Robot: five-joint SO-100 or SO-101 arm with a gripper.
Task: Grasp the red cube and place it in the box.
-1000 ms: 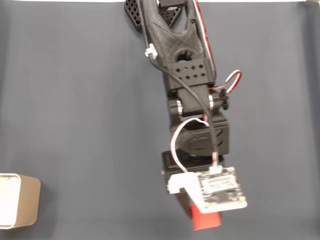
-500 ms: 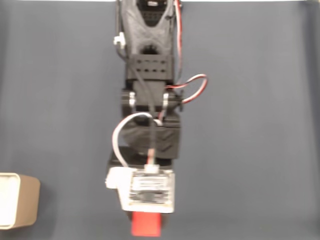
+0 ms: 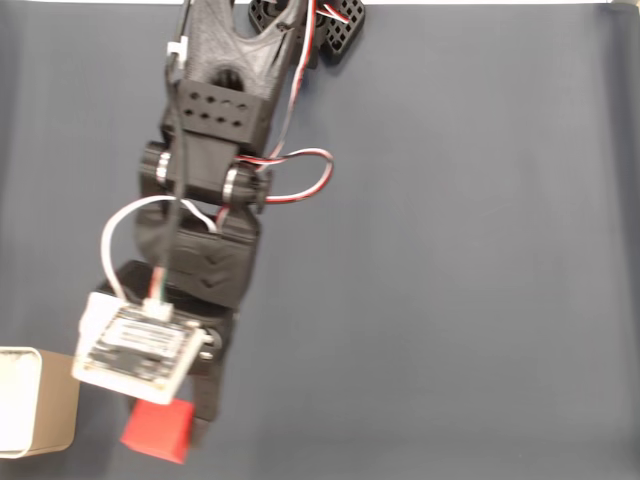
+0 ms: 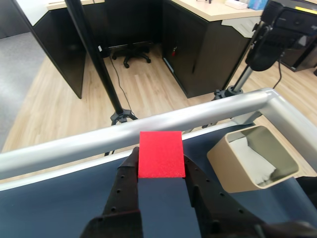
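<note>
Above the dark bench [image 3: 480, 260], in the fixed view, the arm [image 3: 205, 200] reached from the top edge down toward the lower left, with a white circuit board [image 3: 135, 350] mounted near its tip. The jaws were pinching the cube [image 3: 158, 430], which stuck out below the board and was held clear of the bench. The box [image 3: 35, 400] sat at the left edge of that view, just beside the board and near the cube but apart from it.

In the wrist view the cube [image 4: 160, 153] was clamped between the two black fingers [image 4: 127, 176], one on each side. The box [image 4: 237, 171] lay to the right of the cube on the bench [image 4: 59, 198], its opening turned toward the camera and its pale inside visible. A metal rail [image 4: 148, 129] ran behind the bench, with a wooden floor [image 4: 59, 109] beyond.
</note>
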